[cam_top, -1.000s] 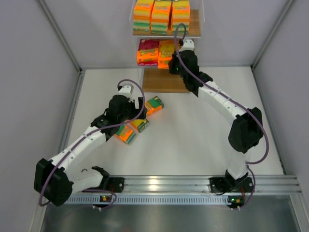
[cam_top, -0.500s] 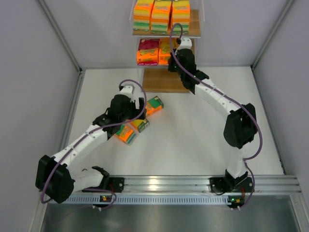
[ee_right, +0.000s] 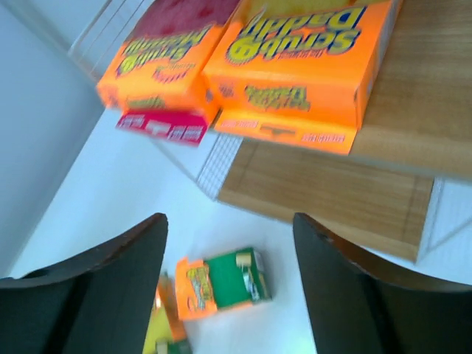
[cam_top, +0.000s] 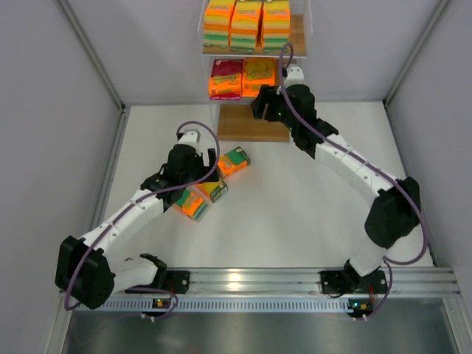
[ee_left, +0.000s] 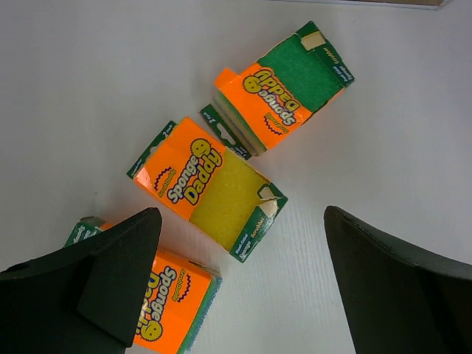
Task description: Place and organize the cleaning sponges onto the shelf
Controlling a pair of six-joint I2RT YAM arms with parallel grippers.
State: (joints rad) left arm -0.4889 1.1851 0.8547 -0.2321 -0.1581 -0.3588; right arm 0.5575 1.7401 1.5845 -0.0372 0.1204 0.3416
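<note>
A white table (cam_top: 310,206) is lying between pale grey walls (cam_top: 51,110), with a metal rail (cam_top: 295,280) running along its near edge and the shelf (cam_top: 254,127) standing at the far side. The left arm is stretching diagonally from its base toward the middle of the table, with its wrist pointing down. The left claw (ee_left: 240,221) is hovering with its jaws spread wide and gripping nothing. Directly beneath it a yellow-faced pack (ee_left: 206,188) is lying flat. Just beyond that a green-faced pack (ee_left: 284,85) is resting close beside it, and a third pack (ee_left: 173,299) is showing partly under one finger. The right arm is reaching far forward with its elbow bowing out to the right. The right claw (ee_right: 228,221) is hanging in front of the shelf with its jaws parted and nothing between them. Just ahead of it, a magenta pack (ee_right: 166,51) and an orange pack (ee_right: 302,59) are sitting side by side on the middle board. Below and beyond its fingers the bottom board is lying bare. Above it, three stacks (cam_top: 247,22) are filling the top board.
</note>
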